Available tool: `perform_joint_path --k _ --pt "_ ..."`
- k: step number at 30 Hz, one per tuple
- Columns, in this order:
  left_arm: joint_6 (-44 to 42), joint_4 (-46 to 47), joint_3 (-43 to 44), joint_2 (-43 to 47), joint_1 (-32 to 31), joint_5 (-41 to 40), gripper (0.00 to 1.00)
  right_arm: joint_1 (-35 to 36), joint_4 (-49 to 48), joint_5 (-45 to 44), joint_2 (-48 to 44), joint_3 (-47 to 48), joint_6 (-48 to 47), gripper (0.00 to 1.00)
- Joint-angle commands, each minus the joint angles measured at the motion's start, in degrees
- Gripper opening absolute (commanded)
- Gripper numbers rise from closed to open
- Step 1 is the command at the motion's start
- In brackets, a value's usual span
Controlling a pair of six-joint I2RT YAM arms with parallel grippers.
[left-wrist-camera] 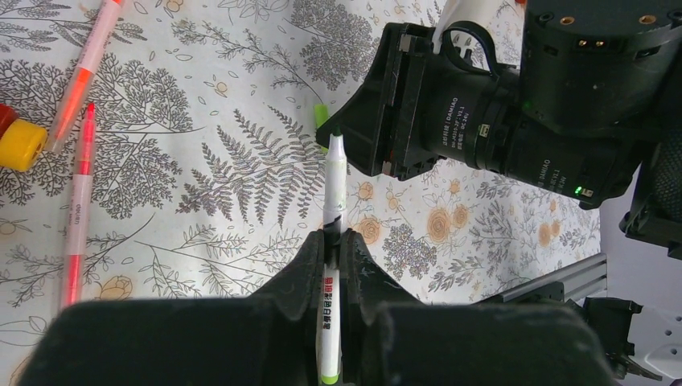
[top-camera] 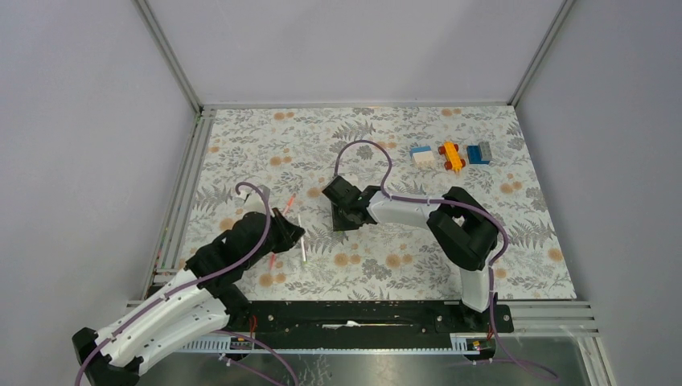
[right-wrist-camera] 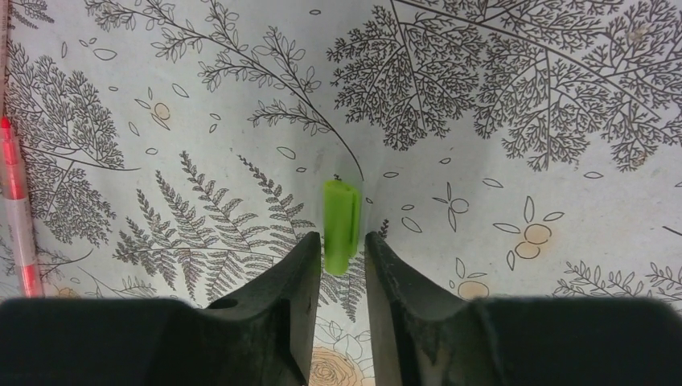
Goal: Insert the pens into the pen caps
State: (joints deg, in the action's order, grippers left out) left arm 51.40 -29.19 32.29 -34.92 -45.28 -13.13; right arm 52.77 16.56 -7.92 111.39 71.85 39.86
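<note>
Inspector: Left gripper [left-wrist-camera: 331,239]?
Officer: Clenched on the white pen [left-wrist-camera: 334,181], which is held low on its barrel. The tip points forward, well to the left of the green cap [left-wrist-camera: 321,115].
Inspector: Right gripper [right-wrist-camera: 344,241]?
Officer: Its fingers flank the near end of the green cap, which lies on the table [right-wrist-camera: 523,121]. I cannot tell whether they press it or merely bracket it.
Inspector: Other pens?
Officer: Two pink pens [left-wrist-camera: 79,201] lie flat on the table, off to one side and apart from both grippers.

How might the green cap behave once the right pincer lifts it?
The green cap is short and round, so it may roll or squirt from the right pincer. Small plastic, probably light. Only its end sits between the fingertips, so grip looks shallow.
</note>
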Motion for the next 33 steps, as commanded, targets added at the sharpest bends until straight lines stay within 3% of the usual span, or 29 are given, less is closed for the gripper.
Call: perform_joint_path --k 1,3,6,10,20,27,33 --pt "0.7 0.5 1.6 1.3 0.0 -2.3 0.0 0.5 4.9 -2.7 1.2 1.4 -1.4 0.4" --pt "0.1 0.2 2.0 1.1 -0.1 -2.5 0.0 0.5 5.0 -3.1 0.2 1.6 -2.0 0.53" --pt "-0.4 -0.7 3.1 0.5 -0.1 -3.0 0.0 0.4 3.9 -1.3 -2.1 1.8 -3.7 0.81" --pt "0.7 -0.7 3.2 0.6 -0.1 -4.1 0.0 0.5 1.9 -0.1 -6.9 0.3 -5.5 0.98" --pt "2.2 3.2 3.0 1.7 -0.1 -4.7 0.0 0.4 -10.1 -1.0 -28.7 -15.6 -6.0 1.0" --pt "4.3 12.1 -0.2 2.4 -0.1 -2.7 0.0 0.4 -35.1 6.2 -49.5 -35.6 1.6 1.0" --pt "8.2 19.7 -2.4 0.2 -0.1 -0.6 0.0 0.4 -46.7 16.7 -52.1 -39.6 7.7 0.99"
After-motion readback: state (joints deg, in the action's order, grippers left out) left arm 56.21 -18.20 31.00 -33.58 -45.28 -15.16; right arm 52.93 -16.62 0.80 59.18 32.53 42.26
